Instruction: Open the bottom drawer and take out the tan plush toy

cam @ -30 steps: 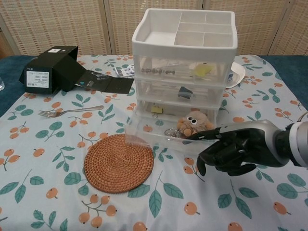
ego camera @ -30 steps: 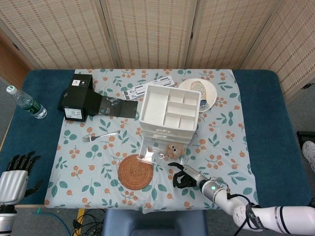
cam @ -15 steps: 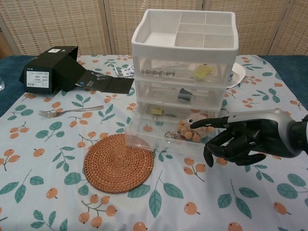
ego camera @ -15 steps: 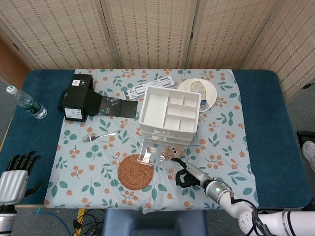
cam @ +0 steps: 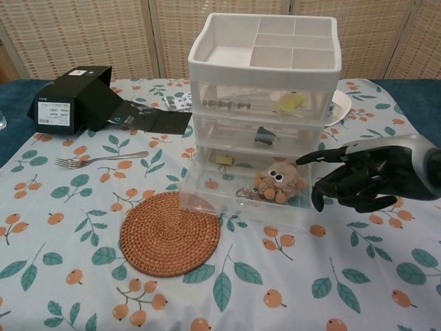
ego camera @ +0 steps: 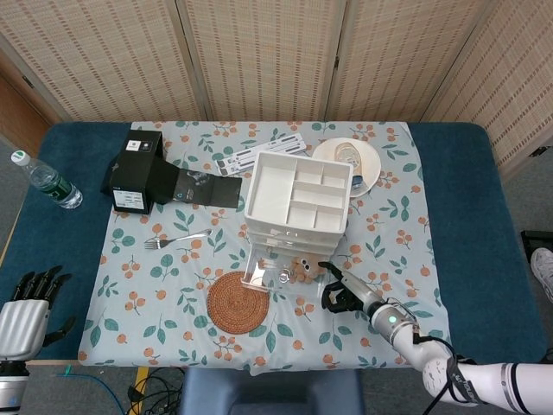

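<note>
Both robot hands, left [ego camera: 24, 318] and right [cam: 368, 181], spread empty above the floral tablecloth [cam: 83, 276].

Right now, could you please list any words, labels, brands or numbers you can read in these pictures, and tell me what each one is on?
No text is readable here.
Black box: a white label on its end and a small white sticker on top, print too small to read.
Flat packet behind the drawer unit: rows of dark print, too blurred to read.
Water bottle: green label, no legible words.
</note>
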Robot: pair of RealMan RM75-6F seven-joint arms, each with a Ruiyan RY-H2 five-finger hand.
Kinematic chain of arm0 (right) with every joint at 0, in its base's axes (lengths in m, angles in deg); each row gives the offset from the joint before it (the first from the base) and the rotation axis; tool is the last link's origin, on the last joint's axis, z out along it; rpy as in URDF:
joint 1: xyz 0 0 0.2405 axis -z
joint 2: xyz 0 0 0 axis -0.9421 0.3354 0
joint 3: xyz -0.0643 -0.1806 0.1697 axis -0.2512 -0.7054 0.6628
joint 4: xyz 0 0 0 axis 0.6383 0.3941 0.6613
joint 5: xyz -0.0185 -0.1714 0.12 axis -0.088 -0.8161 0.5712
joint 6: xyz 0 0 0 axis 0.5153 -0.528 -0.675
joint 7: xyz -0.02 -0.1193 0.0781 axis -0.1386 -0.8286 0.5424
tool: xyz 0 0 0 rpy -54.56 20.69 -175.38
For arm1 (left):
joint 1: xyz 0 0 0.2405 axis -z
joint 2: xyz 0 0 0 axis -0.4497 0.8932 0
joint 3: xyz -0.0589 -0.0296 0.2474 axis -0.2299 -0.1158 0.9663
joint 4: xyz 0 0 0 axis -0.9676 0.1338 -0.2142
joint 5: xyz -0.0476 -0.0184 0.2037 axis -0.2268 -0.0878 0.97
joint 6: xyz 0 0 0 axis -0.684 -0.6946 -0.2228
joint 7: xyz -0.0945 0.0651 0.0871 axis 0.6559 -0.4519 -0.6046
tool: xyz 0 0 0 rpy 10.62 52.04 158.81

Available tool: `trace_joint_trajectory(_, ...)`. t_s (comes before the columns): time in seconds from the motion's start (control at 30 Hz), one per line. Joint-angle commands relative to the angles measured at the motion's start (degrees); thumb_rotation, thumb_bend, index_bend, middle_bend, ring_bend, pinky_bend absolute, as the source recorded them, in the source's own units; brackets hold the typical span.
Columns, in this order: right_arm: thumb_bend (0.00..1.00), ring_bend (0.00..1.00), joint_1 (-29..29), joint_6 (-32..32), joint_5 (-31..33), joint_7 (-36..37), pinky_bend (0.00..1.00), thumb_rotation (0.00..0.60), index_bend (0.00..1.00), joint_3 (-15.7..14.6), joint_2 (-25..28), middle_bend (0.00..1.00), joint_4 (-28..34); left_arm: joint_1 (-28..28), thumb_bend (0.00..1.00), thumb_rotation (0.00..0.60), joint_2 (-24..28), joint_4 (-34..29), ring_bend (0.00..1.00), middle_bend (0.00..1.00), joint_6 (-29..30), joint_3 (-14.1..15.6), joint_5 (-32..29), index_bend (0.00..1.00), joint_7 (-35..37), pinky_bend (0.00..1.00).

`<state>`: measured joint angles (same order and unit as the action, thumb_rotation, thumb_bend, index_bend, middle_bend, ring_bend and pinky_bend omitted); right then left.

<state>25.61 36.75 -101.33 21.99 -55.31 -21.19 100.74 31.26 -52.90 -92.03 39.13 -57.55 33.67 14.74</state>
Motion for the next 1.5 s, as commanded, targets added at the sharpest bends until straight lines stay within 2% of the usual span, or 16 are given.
trace_joint_trajectory(0.03,0.63,0.9,-1.12,-0.21,1.94,-0.22,1.0,0.6,0.0,0.34,-0.74,0.58,-1.69,-0.07,0.25,0.6,0.08,-0.01,0.15,0.14,0.01,0.01,-0.07,0.2,0.01,0.11)
trace_joint_trajectory(0.23,0.63,0.9,-3.38,-2.69,6.59,-0.1,1.0,0.6,0.0,0.66,-0.98,0.57,-3.74,-0.1,0.25,0.6,0.11,-0.05,0.15,0.14,-0.21,0.05,-0.3,0.2,-0.1,0.11)
trace_joint_trajectory(0.6,0.64,0.9,-7.76,-11.3,12.98,2.56,1.0,0.6,0.0,1.15,1.31,0.57,-5.06,-0.13,0.25,0.6,0.21,-0.12,0.15,0.14,-0.21,0.06,-0.28,0.2,-0.16,0.11)
trace_joint_trajectory(0.83,0.65,0.9,-10.62,-16.54,15.26,4.95,1.0,0.6,0.0,1.06,3.06,0.57,-4.38,-0.28,0.25,0.6,0.37,-0.4,0.15,0.14,0.05,0.11,-0.15,0.2,-0.23,0.11)
trace_joint_trajectory(1.03,0.65,0.9,-10.73,-18.97,16.25,9.59,1.0,0.6,0.0,2.81,5.37,0.57,-1.96,-0.47,0.25,0.6,0.51,-0.5,0.15,0.14,0.17,0.19,-0.22,0.2,-0.28,0.11)
trace_joint_trajectory(1.5,0.65,0.9,-16.58,-20.46,21.19,14.51,1.0,0.6,0.0,-0.52,6.42,0.55,-5.24,-0.44,0.25,0.6,0.44,-0.27,0.15,0.14,-0.34,0.5,-0.12,0.2,-0.37,0.11)
